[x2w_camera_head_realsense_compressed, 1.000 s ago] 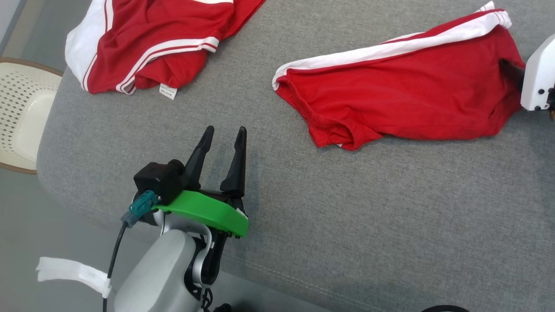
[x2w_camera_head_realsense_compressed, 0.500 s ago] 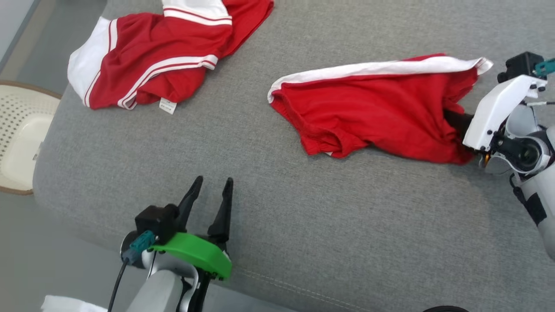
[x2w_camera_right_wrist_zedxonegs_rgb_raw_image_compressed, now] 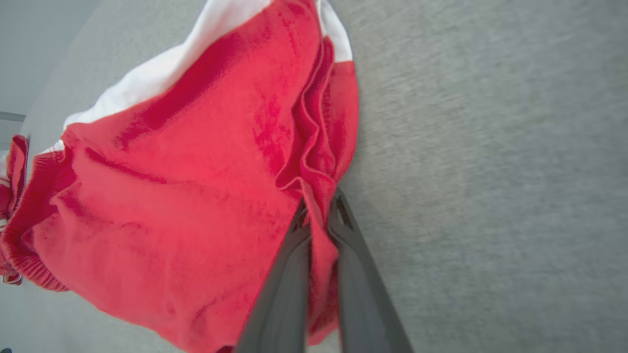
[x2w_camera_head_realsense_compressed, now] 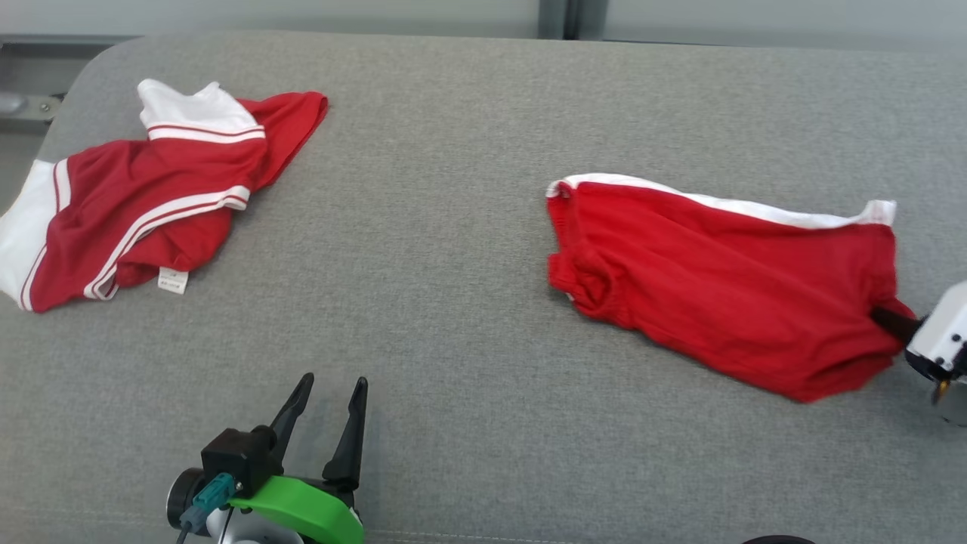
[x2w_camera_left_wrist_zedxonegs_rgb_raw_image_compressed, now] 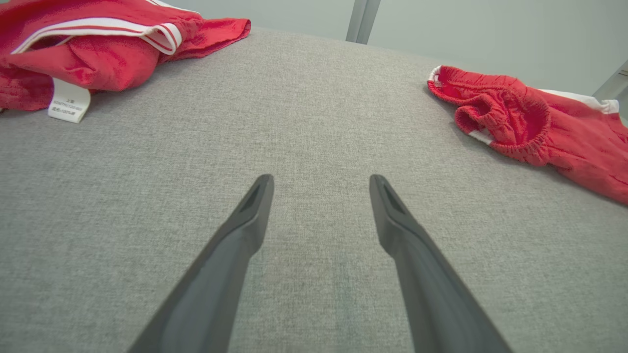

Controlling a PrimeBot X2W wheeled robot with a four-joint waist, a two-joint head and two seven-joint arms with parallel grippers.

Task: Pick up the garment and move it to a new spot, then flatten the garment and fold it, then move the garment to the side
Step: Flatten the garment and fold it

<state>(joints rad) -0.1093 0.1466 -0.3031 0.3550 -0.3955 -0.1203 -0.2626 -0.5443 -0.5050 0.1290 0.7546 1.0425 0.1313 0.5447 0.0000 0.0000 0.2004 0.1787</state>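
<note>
The garment (x2w_camera_head_realsense_compressed: 725,287) is a pair of red shorts with a white side stripe, lying crumpled on the right of the grey padded surface (x2w_camera_head_realsense_compressed: 453,317). My right gripper (x2w_camera_head_realsense_compressed: 885,319) is shut on a fold of its right-hand hem; in the right wrist view the red cloth (x2w_camera_right_wrist_zedxonegs_rgb_raw_image_compressed: 186,196) is pinched between the two fingers of the right gripper (x2w_camera_right_wrist_zedxonegs_rgb_raw_image_compressed: 319,205). Near the front edge, well left of the shorts, my left gripper (x2w_camera_head_realsense_compressed: 331,387) stands open over bare fabric. Between the spread left gripper (x2w_camera_left_wrist_zedxonegs_rgb_raw_image_compressed: 321,182) fingers there is nothing, and the garment (x2w_camera_left_wrist_zedxonegs_rgb_raw_image_compressed: 539,127) lies far to the upper right.
A second red and white garment (x2w_camera_head_realsense_compressed: 143,211) with a white label lies bunched at the far left, also visible as a red and white heap (x2w_camera_left_wrist_zedxonegs_rgb_raw_image_compressed: 98,44) in the left wrist view. The surface's rounded back edge (x2w_camera_head_realsense_compressed: 483,38) runs along the top.
The right gripper has shut on the garment's right hem, and the shorts have been pulled and turned with it. The head camera has swung, shifting the whole view. The left gripper stays open.
</note>
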